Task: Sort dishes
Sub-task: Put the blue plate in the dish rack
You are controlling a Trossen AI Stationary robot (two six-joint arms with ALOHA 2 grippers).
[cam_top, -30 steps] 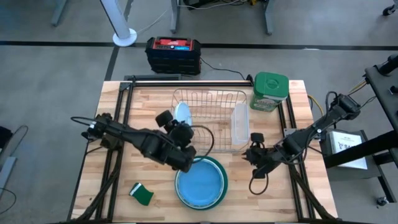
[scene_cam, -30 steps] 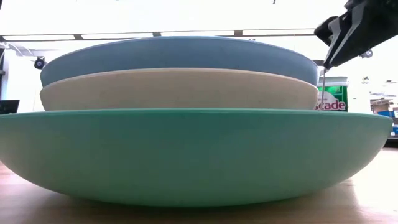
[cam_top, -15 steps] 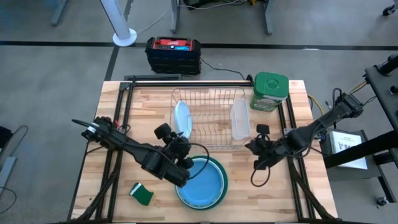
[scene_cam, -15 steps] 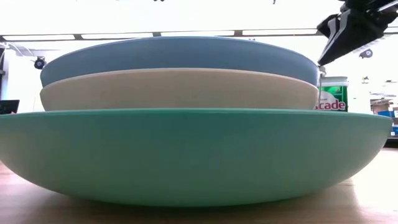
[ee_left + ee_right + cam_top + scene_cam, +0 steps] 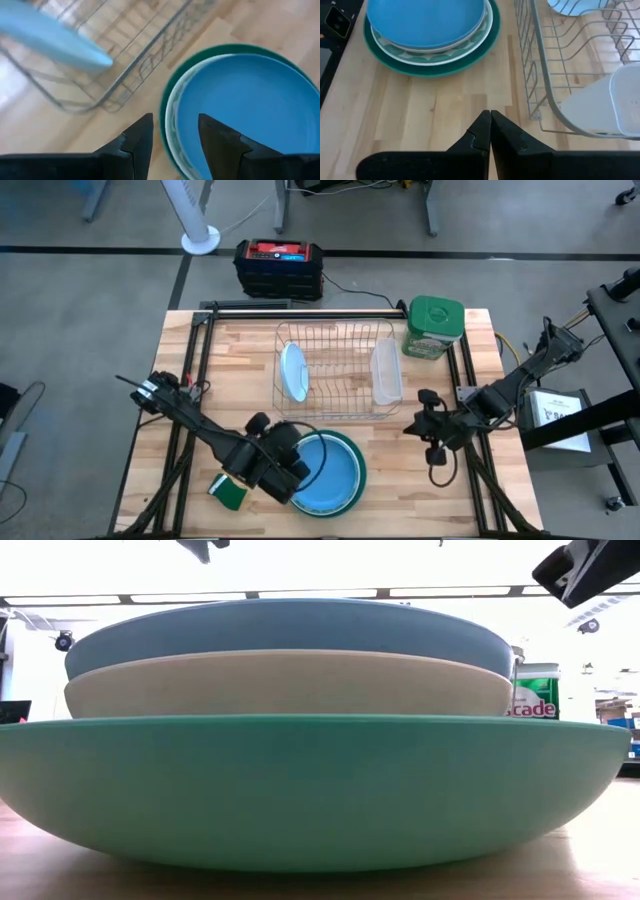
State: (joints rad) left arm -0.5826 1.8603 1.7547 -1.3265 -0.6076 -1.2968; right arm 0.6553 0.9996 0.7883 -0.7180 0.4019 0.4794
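Three plates lie stacked near the table's front edge: a light blue plate (image 5: pixel 330 470) on top, a cream plate (image 5: pixel 290 685) under it, and the largest, teal-rimmed plate (image 5: pixel 352 448) on the table. Another light blue plate (image 5: pixel 292 370) stands on edge in the wire dish rack (image 5: pixel 335 340). My left gripper (image 5: pixel 175 132) hangs open above the stack's left rim, one finger over the blue plate and one outside the rim. My right gripper (image 5: pixel 490 122) is shut over bare wood between the stack and the rack's right end.
A clear plastic container (image 5: pixel 386 375) stands in the rack's right end. A green-lidded tub (image 5: pixel 435 325) sits at the far right corner. A small green sponge (image 5: pixel 232 494) lies near the front edge, left of the stack. Bare wood lies to the right of the stack.
My left gripper has come from the rack's near left corner toward the table's near edge and down, rolling as it went, and now hangs over the stack's left rim. My right gripper has drawn back toward the table's right edge and risen a little. The plates have not moved.
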